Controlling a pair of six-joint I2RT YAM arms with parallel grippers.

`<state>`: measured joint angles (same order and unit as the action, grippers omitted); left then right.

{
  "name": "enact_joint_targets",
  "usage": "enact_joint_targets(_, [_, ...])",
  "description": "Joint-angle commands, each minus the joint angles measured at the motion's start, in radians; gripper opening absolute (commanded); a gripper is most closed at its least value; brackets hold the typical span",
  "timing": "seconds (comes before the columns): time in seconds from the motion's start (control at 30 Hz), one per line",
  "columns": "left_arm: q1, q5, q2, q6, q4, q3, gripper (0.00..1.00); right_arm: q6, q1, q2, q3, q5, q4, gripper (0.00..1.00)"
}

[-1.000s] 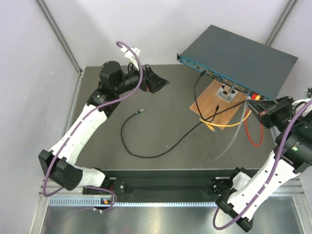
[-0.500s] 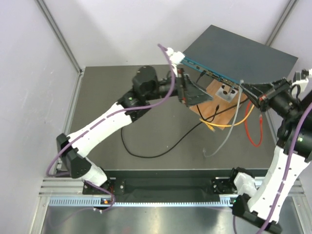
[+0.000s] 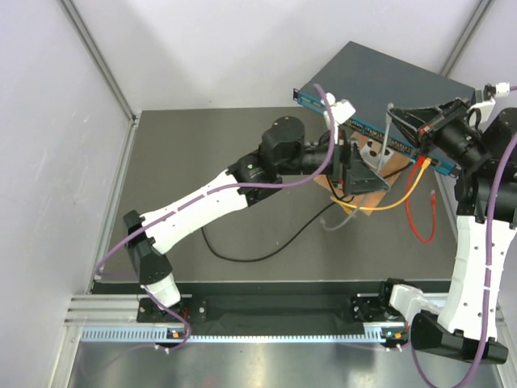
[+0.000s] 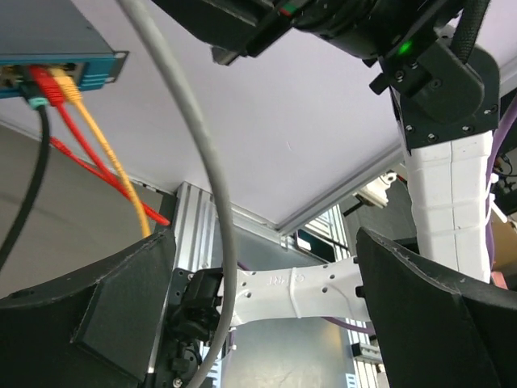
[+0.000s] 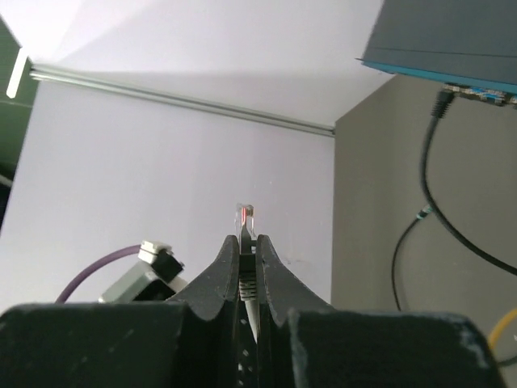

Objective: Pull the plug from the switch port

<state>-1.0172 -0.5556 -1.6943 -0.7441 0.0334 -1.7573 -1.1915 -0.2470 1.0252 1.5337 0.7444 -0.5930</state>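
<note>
The switch is a dark grey-blue box at the back right, its teal socket face towards the table; it also shows in the left wrist view and the right wrist view. My right gripper is shut on the clear plug of a grey cable, held in the air, clear of the switch face. The grey cable hangs down between the fingers of my open left gripper, close to its left finger.
Red, yellow and black cables sit plugged in the switch face and trail over the table. A brown wooden board lies under the left gripper. A black cable loop lies mid-table.
My right gripper has risen from the switch's front with the grey plug in it. My left arm has swung right across the table to the hanging grey cable.
</note>
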Motion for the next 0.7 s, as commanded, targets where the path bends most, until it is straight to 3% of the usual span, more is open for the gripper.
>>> enact_joint_targets(0.0, [-0.03,0.01,-0.045,0.074,-0.137,-0.113,0.98,-0.092,0.055,-0.02,0.019,-0.048,0.159,0.0])
enact_joint_targets(0.1, [-0.031,0.023,-0.048,0.091,-0.167,-0.113,0.88,-0.105,0.078,-0.014,0.043,-0.054,0.165,0.0])
enact_joint_targets(0.2, [-0.027,0.043,-0.027,0.133,-0.211,-0.113,0.52,-0.096,0.083,-0.027,0.04,-0.059,0.159,0.0])
enact_joint_targets(0.23, [-0.02,0.06,-0.004,0.152,-0.237,-0.114,0.27,-0.085,0.083,-0.033,0.037,-0.059,0.151,0.04])
enact_joint_targets(0.3, [-0.008,0.109,0.028,0.199,-0.334,-0.105,0.0,-0.036,0.083,-0.037,0.036,-0.059,0.079,0.15])
enact_joint_targets(0.33, [0.002,0.168,0.072,0.213,-0.363,-0.085,0.0,-0.025,0.084,-0.045,0.028,-0.054,0.059,0.31])
enact_joint_targets(0.4, [0.005,0.221,0.123,0.254,-0.429,-0.062,0.0,0.007,0.084,-0.056,0.009,-0.051,0.016,0.47])
enact_joint_targets(0.43, [0.005,0.277,0.175,0.259,-0.447,-0.05,0.0,0.021,0.084,-0.059,0.009,-0.056,-0.005,0.59])
enact_joint_targets(0.5, [0.005,0.353,0.231,0.253,-0.516,-0.015,0.0,0.081,0.084,-0.054,0.032,-0.071,-0.083,0.67])
enact_joint_targets(0.53, [0.005,0.443,0.276,0.247,-0.552,0.001,0.0,0.105,0.083,-0.048,0.046,-0.077,-0.111,0.75])
enact_joint_targets(0.67, [0.026,0.652,0.341,0.221,-0.729,0.002,0.0,0.228,0.083,-0.008,0.143,-0.106,-0.255,0.81])
